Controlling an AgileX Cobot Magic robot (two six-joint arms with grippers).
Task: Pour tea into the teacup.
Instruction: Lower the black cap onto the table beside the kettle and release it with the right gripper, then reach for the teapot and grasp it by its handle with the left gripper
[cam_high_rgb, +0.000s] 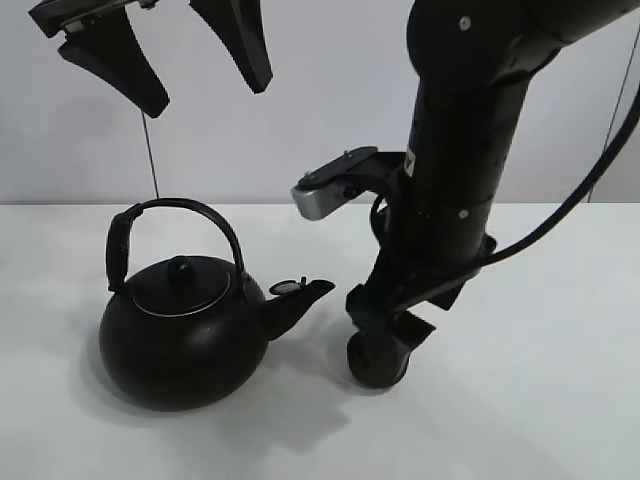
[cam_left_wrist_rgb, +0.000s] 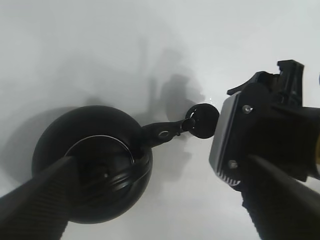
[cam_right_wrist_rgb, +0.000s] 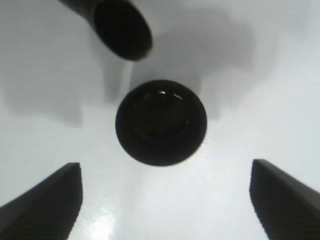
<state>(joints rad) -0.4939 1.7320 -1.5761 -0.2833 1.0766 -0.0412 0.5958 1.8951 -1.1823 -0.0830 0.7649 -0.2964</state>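
The black kettle (cam_high_rgb: 185, 335) with an arched handle stands on the white table, its spout (cam_high_rgb: 300, 300) pointing right. The small black teacup (cam_high_rgb: 372, 370) stands just right of the spout, under my right arm. In the right wrist view the teacup (cam_right_wrist_rgb: 161, 122) sits upright between and ahead of my open right gripper (cam_right_wrist_rgb: 165, 166), untouched, with the spout tip (cam_right_wrist_rgb: 122, 30) beyond it. My left gripper (cam_high_rgb: 208, 95) is open and empty, high above the kettle. The left wrist view shows the kettle (cam_left_wrist_rgb: 60, 150), the spout (cam_left_wrist_rgb: 165, 134) and the teacup (cam_left_wrist_rgb: 202, 120) from above. No tea stream shows.
My right arm (cam_high_rgb: 455, 200) comes down steeply over the teacup, its wrist camera housing (cam_high_rgb: 325, 195) sticking out toward the kettle handle. It also shows in the left wrist view (cam_left_wrist_rgb: 270, 135). A white table (cam_high_rgb: 540, 400) and a white wall lie around.
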